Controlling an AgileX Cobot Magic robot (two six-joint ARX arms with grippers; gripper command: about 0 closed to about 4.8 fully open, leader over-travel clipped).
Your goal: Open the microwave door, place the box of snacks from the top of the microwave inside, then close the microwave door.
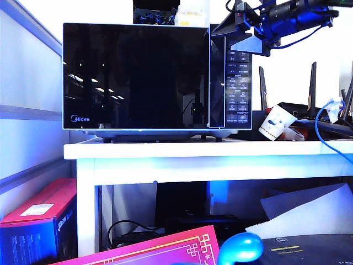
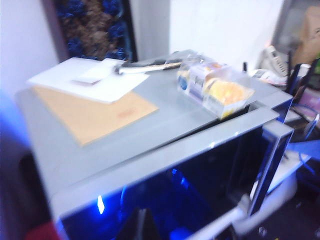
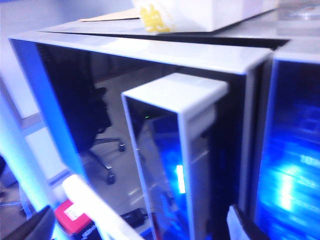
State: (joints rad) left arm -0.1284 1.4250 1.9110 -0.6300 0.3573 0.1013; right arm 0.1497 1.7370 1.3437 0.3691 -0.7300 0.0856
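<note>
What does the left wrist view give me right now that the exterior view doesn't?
Only the left wrist view shows the microwave's top: the box of snacks near the door-side edge, plus a brown envelope and white papers. Only the exterior view shows the whole microwave door, closed, the button panel, and the right gripper open beside the upper panel corner. Both show the microwave. The left gripper appears only in the left wrist view.

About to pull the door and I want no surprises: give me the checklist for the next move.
1. microwave door shut, ready to pull: ok.
2. right gripper by the upper right of the microwave, jaws open: ok.
3. handle strip ahead between those jaws: ok.
4. box of snacks resting on the microwave top: ok.
5. left gripper above the microwave top, jaws shut: ok.
</note>
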